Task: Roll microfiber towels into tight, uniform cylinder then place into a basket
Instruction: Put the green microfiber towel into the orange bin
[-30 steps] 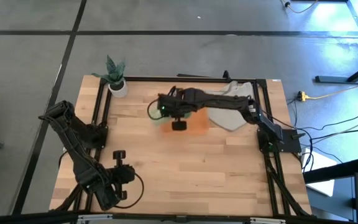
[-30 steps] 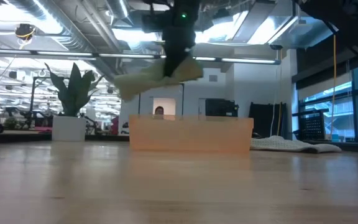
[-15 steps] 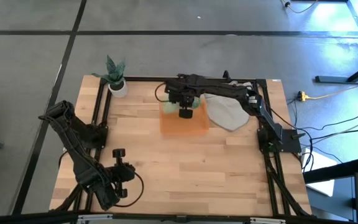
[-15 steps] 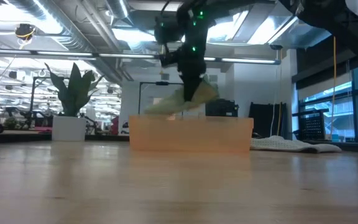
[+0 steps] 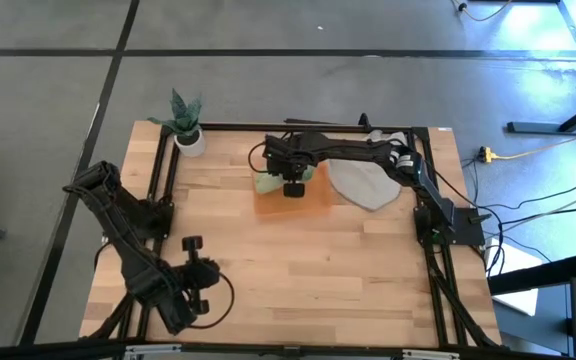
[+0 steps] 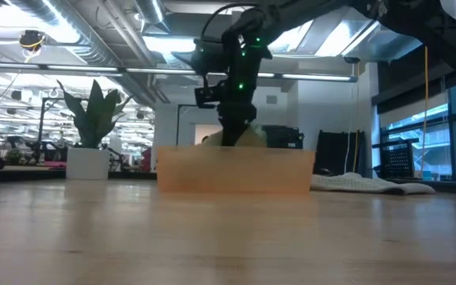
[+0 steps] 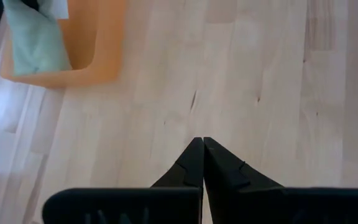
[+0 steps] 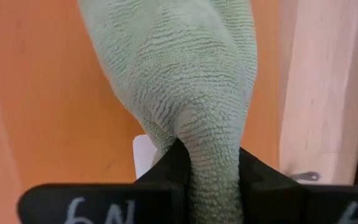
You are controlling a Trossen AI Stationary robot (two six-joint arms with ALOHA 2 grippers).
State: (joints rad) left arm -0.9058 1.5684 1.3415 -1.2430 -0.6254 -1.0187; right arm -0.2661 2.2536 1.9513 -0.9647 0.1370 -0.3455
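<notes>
My right gripper [image 5: 293, 187] reaches down into the orange translucent basket [image 5: 313, 203] at the table's far middle, shut on a pale green towel [image 8: 179, 68]. The towel [image 5: 266, 183] lies bunched at the basket's left end. In the low view the gripper [image 6: 232, 131] dips behind the basket's near wall [image 6: 234, 170], and a bit of towel [image 6: 250, 137] shows above it. My left gripper [image 7: 202, 146] is shut and empty over bare table at the near left [image 5: 190, 244]. My right gripper pinches a gathered bunch of the green towel [image 8: 213, 155] between its two fingers [image 8: 166, 165], coming from above and pointing down. The towel spreads out beyond the fingertips over the basket's orange floor [image 8: 36, 106]. How many layers are in the pinch I cannot tell.
A grey towel [image 5: 363, 183] lies fairly flat just right of the basket. A small white plant pot [image 5: 190, 140] stands at the far left corner. A black frame [image 5: 163, 190] borders the table. Bare wood [image 5: 308, 280] stretches across the near half.
My right gripper has carried the green towel from high above the basket's left side toward the far edge and then down into the basket. The towel, which hung clear in the air, now rests inside the basket at its left end.
</notes>
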